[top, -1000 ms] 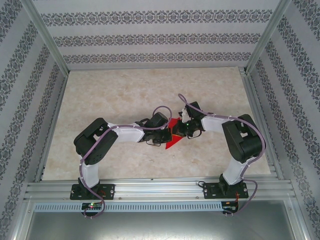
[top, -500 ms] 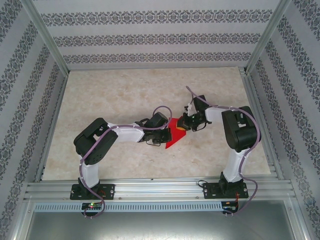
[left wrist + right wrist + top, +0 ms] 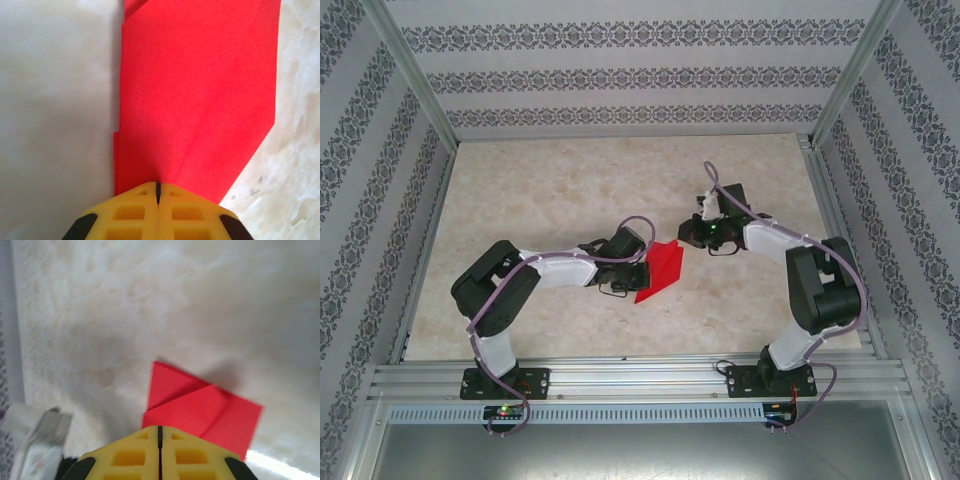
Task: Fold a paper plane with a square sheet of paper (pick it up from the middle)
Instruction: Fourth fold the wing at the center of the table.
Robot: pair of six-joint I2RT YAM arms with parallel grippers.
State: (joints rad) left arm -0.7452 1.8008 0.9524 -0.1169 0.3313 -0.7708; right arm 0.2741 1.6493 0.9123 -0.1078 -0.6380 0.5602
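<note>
Left wrist view: the red sheet (image 3: 195, 100) runs off the top edge, far end not seen. Its near end is covered by the pressed-together yellow fingertips of the left gripper (image 3: 158, 187). Right wrist view: the right gripper (image 3: 160, 434) masks the sheet's near corner. A blurred pale object (image 3: 37, 440) at lower left is unidentifiable.

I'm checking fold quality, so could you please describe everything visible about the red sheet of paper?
The sheet of paper is thin, bright red and unmarked, folded into a layered shape with crisp creases, its point toward the near side. The left gripper, shut, pinches one edge; whether the sheet lies flat on the table I cannot tell.
</note>
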